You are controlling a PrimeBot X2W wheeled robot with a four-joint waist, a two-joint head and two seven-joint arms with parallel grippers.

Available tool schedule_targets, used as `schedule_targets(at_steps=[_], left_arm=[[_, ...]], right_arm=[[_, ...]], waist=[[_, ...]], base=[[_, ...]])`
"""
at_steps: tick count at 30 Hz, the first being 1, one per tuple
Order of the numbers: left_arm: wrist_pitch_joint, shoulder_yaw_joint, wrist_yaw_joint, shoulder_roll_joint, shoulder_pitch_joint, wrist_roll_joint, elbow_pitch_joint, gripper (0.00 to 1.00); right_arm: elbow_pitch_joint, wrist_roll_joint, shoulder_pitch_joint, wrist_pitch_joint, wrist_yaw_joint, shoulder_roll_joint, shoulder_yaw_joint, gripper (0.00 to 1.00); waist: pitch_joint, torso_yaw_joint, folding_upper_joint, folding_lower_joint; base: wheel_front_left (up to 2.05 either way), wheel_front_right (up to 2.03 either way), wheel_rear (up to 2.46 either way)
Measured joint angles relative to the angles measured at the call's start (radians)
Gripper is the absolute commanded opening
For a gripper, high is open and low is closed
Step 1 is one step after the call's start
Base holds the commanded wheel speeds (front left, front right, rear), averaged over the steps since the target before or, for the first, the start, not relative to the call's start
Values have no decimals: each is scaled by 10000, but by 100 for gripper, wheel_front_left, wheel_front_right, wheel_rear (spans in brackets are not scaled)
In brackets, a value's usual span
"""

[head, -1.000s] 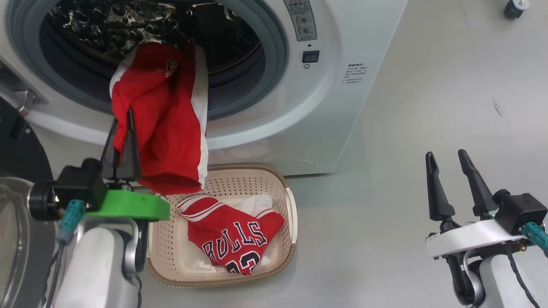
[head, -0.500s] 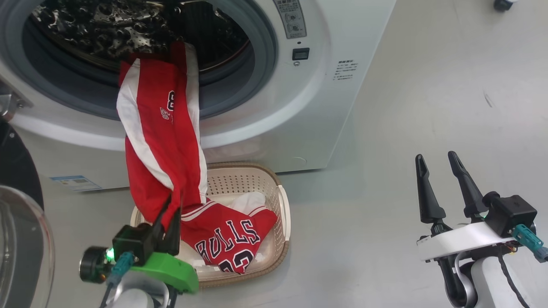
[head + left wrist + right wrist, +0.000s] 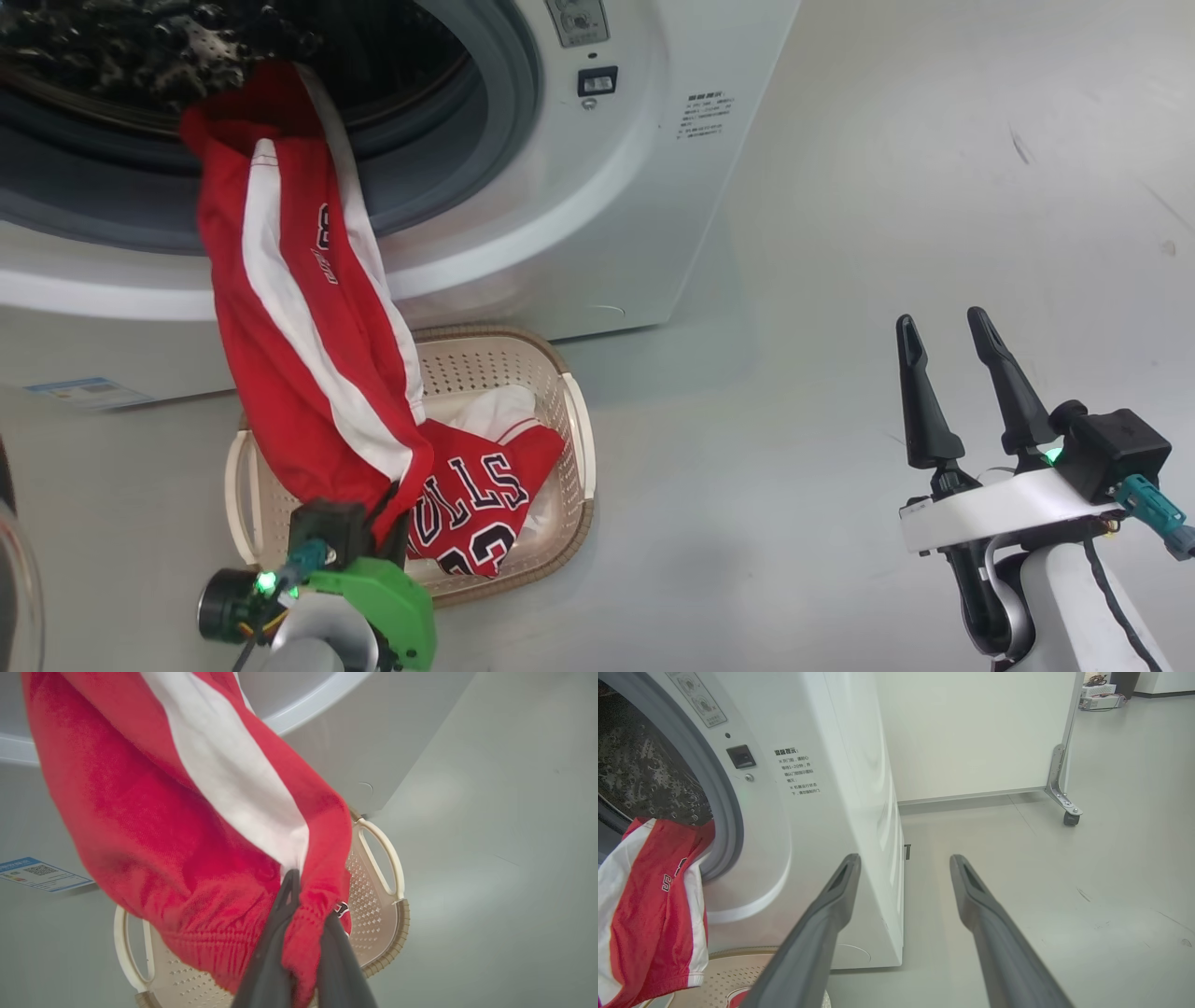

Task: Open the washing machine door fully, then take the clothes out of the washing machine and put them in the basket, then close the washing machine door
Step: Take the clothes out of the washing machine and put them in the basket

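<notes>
The washing machine (image 3: 607, 187) stands with its drum mouth uncovered. Red shorts (image 3: 289, 336) with a white stripe hang from the drum's lip down to my left gripper (image 3: 387, 518), which is shut on their waistband low over the basket (image 3: 581, 439). In the left wrist view the dark fingers (image 3: 275, 952) pinch the bunched red cloth (image 3: 196, 812). The red jersey (image 3: 467, 504) lies in the basket. A sliver of the washing machine door (image 3: 11, 579) shows at the lower left edge. My right gripper (image 3: 943, 336) stands open and holds nothing, over the floor to the right of the machine.
A blue label (image 3: 84, 392) marks the machine's lower front. In the right wrist view, a white partition on a caster (image 3: 1069, 816) stands behind the machine's right side. Grey floor stretches right of the basket.
My left gripper has come down and back toward me with the shorts, drawing them out of the drum over the basket. The head view has shifted right. The right gripper stays open.
</notes>
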State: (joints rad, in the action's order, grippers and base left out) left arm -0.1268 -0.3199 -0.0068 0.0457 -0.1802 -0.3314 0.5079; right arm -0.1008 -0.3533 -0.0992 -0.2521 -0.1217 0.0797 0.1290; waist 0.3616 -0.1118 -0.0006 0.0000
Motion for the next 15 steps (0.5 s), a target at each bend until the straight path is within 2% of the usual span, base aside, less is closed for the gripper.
schedule_targets(at_steps=[10,12,13,15], left_arm=[[1152,44,-209,-12,-1523,-21,1979,0],[1338,111,-209,-13,-1720,-52,2286,71],[1406,113,-209,-13,-1827,-69,2406,100],[1576,92,-228,-15,-2081,-73,2661,100]], right_arm=[[50,-77,-405,-2,-2,-35,61,100],[44,-132,-459,-2,-2,-59,69,100],[36,-146,-467,-2,-2,-65,65,100],[15,-150,-471,-2,-2,-71,36,100]], waist=[[715,-475,0,0],[817,-595,0,0],[866,-650,0,0],[966,-744,0,0]], base=[[0,0,0],[0,0,0],[0,0,0],[0,0,0]])
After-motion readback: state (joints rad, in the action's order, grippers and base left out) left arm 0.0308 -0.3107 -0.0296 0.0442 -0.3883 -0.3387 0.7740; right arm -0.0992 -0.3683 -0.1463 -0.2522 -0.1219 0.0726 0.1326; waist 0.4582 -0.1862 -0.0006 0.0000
